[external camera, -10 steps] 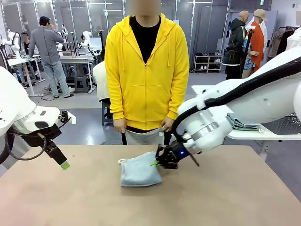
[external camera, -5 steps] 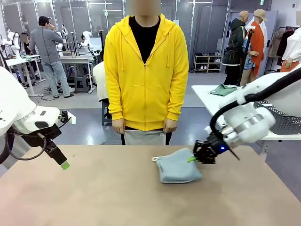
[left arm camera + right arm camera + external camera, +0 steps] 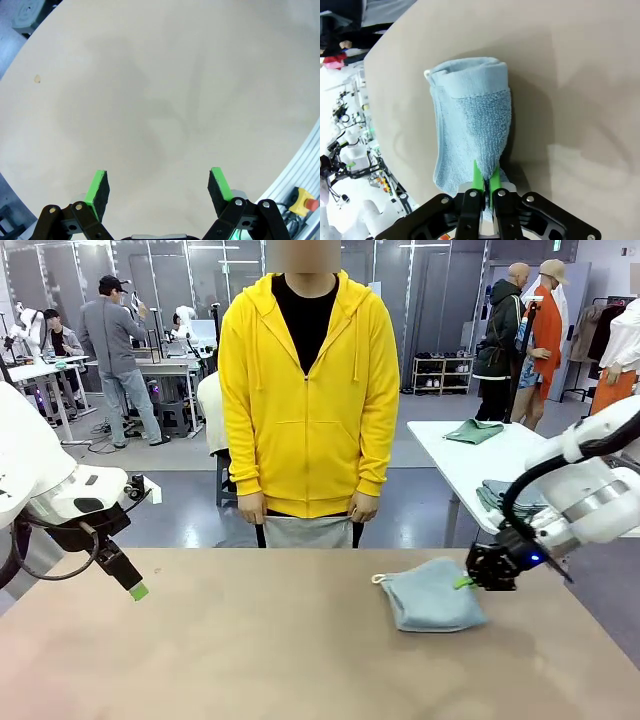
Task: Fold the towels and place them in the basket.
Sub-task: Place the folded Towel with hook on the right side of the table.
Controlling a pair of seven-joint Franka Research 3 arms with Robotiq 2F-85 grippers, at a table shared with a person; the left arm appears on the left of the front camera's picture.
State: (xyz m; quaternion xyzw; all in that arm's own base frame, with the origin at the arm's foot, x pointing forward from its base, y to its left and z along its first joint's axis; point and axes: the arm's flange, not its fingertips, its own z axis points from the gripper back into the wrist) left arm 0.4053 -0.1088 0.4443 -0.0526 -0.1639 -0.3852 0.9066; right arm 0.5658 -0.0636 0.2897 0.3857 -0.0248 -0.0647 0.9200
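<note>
A folded light blue towel (image 3: 432,594) lies on the tan table (image 3: 250,650), right of the middle, with a small white loop at its left corner. My right gripper (image 3: 466,581) is shut on the towel's right edge. In the right wrist view the green pads (image 3: 478,176) pinch the near corner of the blue towel (image 3: 470,120), which stretches away from them across the table. My left gripper (image 3: 138,590) hangs open over the table's left side, far from the towel; its fingers (image 3: 99,186) stand wide apart over bare tabletop. The basket is out of view.
A person in a yellow hoodie (image 3: 308,400) stands at the table's far edge, hands down by the sides. A white side table (image 3: 470,455) at the right holds folded green cloth (image 3: 475,430). A yellow box with a red button (image 3: 304,201) sits beyond the table's edge.
My right gripper has dragged the blue towel across the table from the middle toward the right. The left arm has not moved.
</note>
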